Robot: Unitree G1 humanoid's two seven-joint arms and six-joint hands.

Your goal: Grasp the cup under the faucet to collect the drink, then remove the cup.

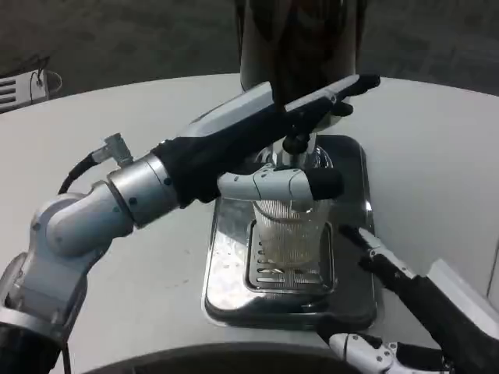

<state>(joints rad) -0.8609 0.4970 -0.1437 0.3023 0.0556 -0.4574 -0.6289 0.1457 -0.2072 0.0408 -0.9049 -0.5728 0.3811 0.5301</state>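
Both hands are out: the left hand (273, 152) hangs open in front of the ribbed cup (287, 234), hiding its rim under the faucet (295, 144); the right hand (382, 261), fingers apart, empty, waits beside the drip tray (234, 288), partly cut off.

Dim overall, cool grey cast, low contrast. White counter (437, 148) evenly lit, no hard shadows; soft shadow under the left arm (148, 195). Floor at top dark and grainy. Metal drip tray (351, 257) picks up patchy bright reflections, strongest on its left side; dispenser body (300, 39) shows dark streaky reflections. Ribbed clear cup (288, 234) reads washed out. Slightly soft throughout, noise in dark areas. Right hand (390, 269) soft at frame edge.
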